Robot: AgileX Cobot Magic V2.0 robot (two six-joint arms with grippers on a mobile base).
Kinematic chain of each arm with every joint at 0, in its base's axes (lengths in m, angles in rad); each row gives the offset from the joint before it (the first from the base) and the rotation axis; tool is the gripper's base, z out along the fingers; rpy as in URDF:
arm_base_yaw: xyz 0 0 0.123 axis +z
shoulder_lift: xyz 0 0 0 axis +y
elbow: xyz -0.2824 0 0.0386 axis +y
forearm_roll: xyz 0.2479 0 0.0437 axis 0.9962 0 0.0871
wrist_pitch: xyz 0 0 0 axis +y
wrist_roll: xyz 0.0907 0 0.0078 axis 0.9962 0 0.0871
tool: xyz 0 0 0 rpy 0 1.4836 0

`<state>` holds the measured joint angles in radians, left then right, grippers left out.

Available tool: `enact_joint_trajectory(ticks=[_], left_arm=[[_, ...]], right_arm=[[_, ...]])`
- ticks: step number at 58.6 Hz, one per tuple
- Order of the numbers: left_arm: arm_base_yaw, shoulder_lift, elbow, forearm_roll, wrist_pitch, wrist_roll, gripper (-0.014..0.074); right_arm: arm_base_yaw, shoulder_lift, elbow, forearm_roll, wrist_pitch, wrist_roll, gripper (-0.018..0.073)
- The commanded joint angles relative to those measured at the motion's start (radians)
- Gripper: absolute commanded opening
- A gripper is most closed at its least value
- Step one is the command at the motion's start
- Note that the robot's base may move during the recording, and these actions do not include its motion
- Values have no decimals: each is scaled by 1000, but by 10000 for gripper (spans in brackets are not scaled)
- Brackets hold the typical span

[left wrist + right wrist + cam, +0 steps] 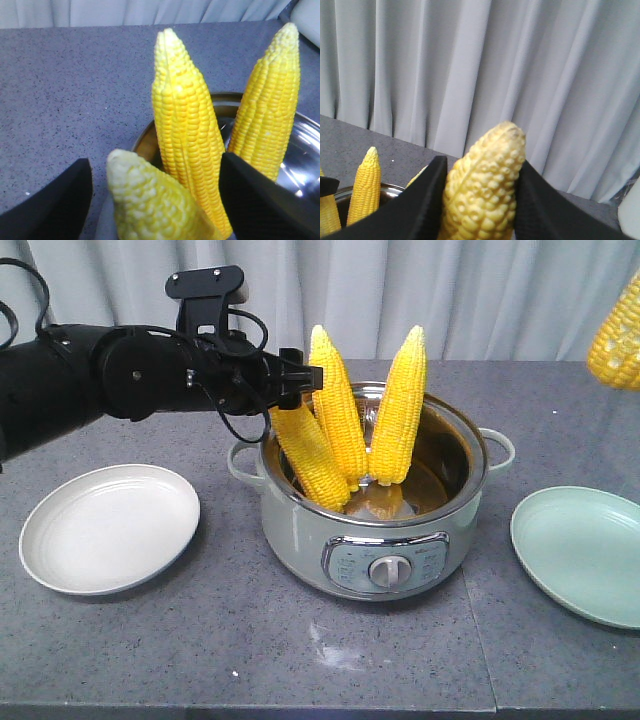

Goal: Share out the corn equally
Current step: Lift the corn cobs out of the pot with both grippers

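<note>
Three cobs of corn stand upright in the pot (pixel 300 525): a leaning left cob (pixel 312 458), a middle cob (pixel 338 405) and a right cob (pixel 400 405). My left gripper (pixel 305 380) reaches in from the left at the leaning cob's tip. In the left wrist view this gripper (pixel 156 200) is open, its fingers on either side of that cob (pixel 150 200), with a gap on the left side. My right gripper (pixel 480 200) is shut on another cob (pixel 487 175), which it holds up in the air. This cob (pixel 615 335) shows at the top right edge of the front view.
A white plate (pixel 108 528) lies left of the pot and a pale green plate (pixel 585 552) lies to its right, both without anything on them. The pot has side handles and a front dial (pixel 385 570). A grey curtain hangs behind the table.
</note>
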<state>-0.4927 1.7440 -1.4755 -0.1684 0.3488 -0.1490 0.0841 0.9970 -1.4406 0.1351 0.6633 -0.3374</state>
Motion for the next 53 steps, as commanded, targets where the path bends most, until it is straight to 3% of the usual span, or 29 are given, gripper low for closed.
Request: enact_joint_trajectory(ticks=[1, 16, 23, 41, 53], left_arm=[[-9, -35, -36, -16, -67, 0, 524], [-10, -23, -36, -16, -60, 0, 482], [-10, -23, -36, -16, -59, 0, 377], [-9, -40, -50, -15, -49, 0, 11], [-9, -114, -216, 43, 101, 3, -8]], right_arm=[[-4, -10, -27, -3, -76, 2, -5], [-4, -10, -27, -5, -76, 0, -5], [-4, -10, -27, -5, -76, 0, -5], [-4, -10, -27, -5, -72, 0, -5], [-4, -10, -27, -3, -34, 19, -5]])
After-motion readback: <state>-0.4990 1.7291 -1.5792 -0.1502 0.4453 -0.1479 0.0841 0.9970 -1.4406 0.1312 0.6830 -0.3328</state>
